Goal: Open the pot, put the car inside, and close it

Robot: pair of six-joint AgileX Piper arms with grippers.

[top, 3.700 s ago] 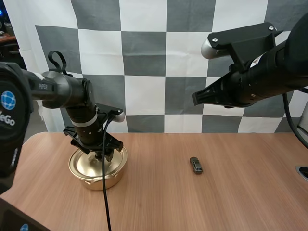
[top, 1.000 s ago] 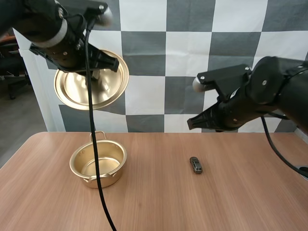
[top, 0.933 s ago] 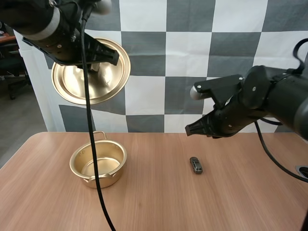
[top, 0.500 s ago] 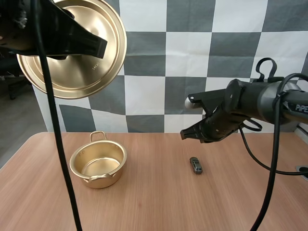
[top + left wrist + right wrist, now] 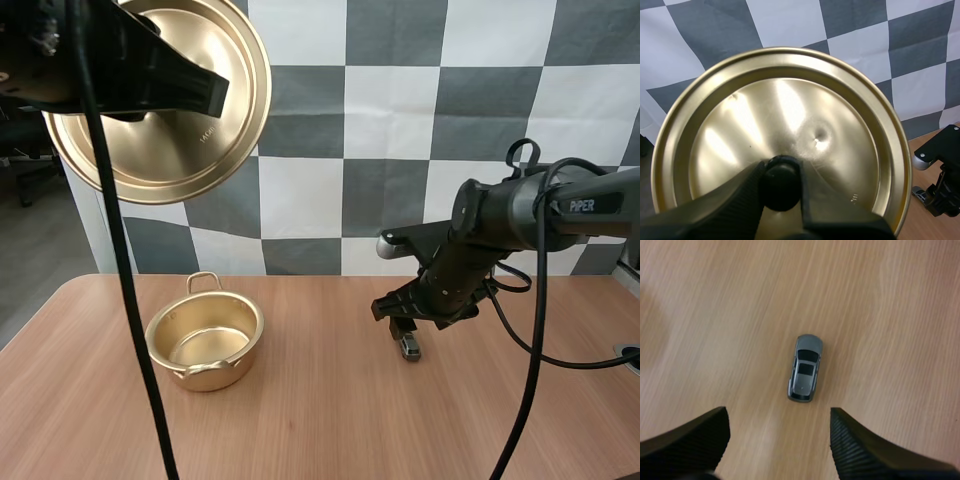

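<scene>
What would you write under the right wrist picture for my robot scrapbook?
The open right gripper hovers above a little grey toy car lying on the wooden table.

The high view is bright and evenly lit; the pot (image 5: 205,345) throws only a faint, soft shadow on the tabletop (image 5: 300,420). In the left wrist view, broad white streaks of glare run across the golden lid (image 5: 785,125). Around the car (image 5: 805,367) the wood is warmly, evenly lit, with slight shadow.
</scene>
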